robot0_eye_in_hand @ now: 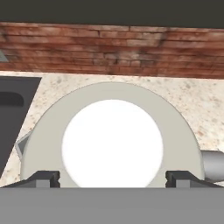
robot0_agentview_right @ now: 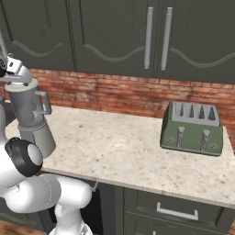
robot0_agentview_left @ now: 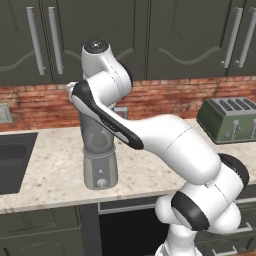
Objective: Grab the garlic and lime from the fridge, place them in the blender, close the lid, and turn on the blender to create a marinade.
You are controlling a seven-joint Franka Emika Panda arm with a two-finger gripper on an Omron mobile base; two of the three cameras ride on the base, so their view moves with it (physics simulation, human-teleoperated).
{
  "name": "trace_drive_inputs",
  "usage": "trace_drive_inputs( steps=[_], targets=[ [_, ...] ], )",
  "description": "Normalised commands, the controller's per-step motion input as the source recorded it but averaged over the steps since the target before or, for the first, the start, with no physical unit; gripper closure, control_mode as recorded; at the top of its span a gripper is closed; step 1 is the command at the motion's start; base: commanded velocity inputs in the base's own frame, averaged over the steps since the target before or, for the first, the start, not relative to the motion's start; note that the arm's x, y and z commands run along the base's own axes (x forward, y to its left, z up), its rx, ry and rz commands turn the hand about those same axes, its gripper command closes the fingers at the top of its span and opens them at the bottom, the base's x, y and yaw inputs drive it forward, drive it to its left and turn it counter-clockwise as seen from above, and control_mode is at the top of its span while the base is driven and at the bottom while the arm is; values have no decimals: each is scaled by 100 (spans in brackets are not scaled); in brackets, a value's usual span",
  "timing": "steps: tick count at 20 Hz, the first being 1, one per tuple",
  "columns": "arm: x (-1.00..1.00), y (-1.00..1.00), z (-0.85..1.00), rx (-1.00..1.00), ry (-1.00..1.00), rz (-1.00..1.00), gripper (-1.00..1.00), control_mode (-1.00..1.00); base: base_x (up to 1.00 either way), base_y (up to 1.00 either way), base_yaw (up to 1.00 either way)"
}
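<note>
The blender (robot0_agentview_left: 100, 160) stands on the speckled stone counter (robot0_agentview_right: 124, 147), left of the middle, its tapered grey base with a small front knob near the counter's front edge and its smoky see-through jug rising behind the arm. In the right base view the jug's side handle points right, toward the green slotted toaster (robot0_agentview_right: 193, 126), which sits well apart at the far right against the red brick wall (robot0_agentview_right: 114, 94). A dark sink (robot0_agentview_left: 12, 160) lies to the blender's left.

The lid (robot0_eye_in_hand: 112, 142), a pale round disc with a bright white centre, sits on the jug's mouth and covers it; the spout shows at its left edge and the grey handle sticks out at its right in the hand view.

The gripper (robot0_eye_in_hand: 113, 178) hangs directly above the lid, pointing down. Its two dark fingertips (robot0_eye_in_hand: 43, 178) stand wide apart, one at either side of the lid's white centre; whether they touch the rim cannot be told. Nothing sits between them except the lid below.

Dark panelled cupboards (robot0_agentview_right: 114, 36) with bar handles hang above the brick wall.
</note>
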Motion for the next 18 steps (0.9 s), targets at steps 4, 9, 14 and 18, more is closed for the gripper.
trace_drive_inputs(
  steps=[4, 9, 14, 18],
  targets=[
    [0, 0, 0, 0, 0, 0, -100, -100, 0, 0, 0],
    [0, 0, 5, 0, 0, 0, -100, -100, 0, 0, 0],
    [0, 0, 14, 0, -1, 0, -100, -100, 0, 0, 0],
    [-2, 0, 8, 0, 0, 0, -100, -100, 0, 0, 0]
  ],
)
